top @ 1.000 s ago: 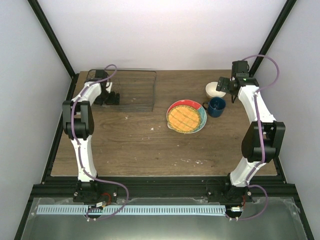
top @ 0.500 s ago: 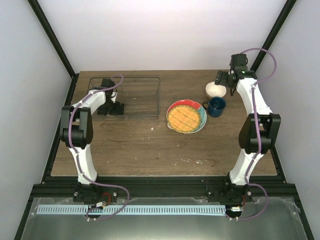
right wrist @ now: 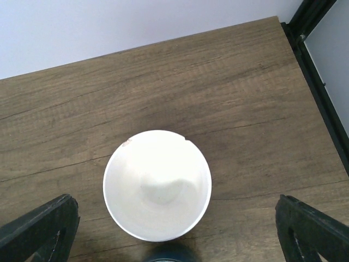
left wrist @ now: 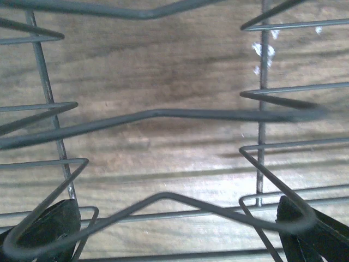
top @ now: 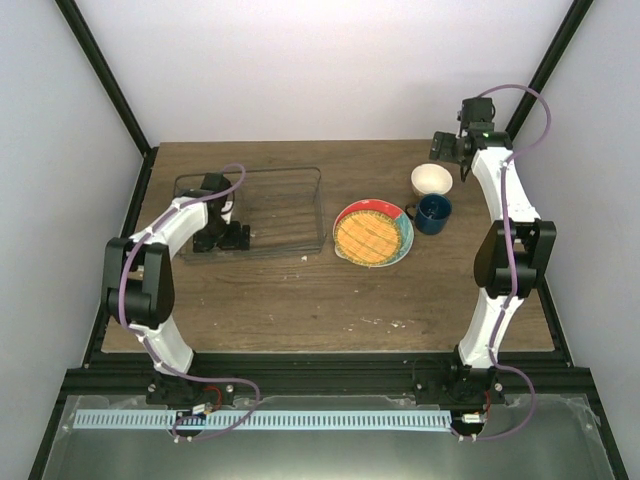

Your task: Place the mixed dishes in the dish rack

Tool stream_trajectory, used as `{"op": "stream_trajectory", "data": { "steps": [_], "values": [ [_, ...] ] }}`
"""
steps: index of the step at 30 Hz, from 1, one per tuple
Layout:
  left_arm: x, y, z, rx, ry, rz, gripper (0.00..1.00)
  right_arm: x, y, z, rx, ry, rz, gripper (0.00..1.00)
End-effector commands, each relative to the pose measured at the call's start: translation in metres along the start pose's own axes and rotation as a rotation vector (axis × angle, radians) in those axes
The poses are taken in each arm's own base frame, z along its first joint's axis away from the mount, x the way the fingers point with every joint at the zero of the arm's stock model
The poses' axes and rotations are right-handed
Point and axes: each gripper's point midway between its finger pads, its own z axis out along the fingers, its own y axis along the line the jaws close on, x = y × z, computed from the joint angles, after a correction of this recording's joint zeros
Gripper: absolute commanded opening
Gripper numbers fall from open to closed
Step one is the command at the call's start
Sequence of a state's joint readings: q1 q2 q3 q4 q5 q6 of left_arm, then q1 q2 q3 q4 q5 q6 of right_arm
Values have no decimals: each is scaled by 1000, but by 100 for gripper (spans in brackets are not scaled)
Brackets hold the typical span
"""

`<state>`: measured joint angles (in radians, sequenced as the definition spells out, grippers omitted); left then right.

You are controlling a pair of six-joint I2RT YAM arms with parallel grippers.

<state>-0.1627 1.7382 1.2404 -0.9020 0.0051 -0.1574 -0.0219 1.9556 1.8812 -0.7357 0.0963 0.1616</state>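
**Operator A:** Left claw (left wrist: 174,234) status?

**Operator B:** I read it fully spread and gripping nothing, with its fingers down among the dish rack (top: 290,205) wires at the left rear of the bench (top: 300,300).

**Operator A:** Right claw (right wrist: 174,229)?

**Operator B:** I saw it equally spread and empty above the small cream bowl (right wrist: 157,184). The dark blue mug (top: 433,213) sat just beside the bowl, and the yellow-orange grid-patterned plate (top: 368,236) lay left of the mug.
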Motion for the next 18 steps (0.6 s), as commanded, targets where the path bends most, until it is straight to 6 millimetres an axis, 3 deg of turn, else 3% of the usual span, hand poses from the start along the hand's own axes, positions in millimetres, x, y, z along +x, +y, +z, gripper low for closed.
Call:
{"op": "stream_trajectory", "data": {
  "steps": [1,11,18],
  "values": [
    [27,-13,-10,14,43,-17,100,-12,12,-2,-34,-13,-18,100],
    [80,-30,9,29,120,9,100,-13,15,-8,-53,-16,-10,100],
    [89,-34,5,22,136,21,100,-6,16,-12,-65,-9,-5,100]
  ]
}}
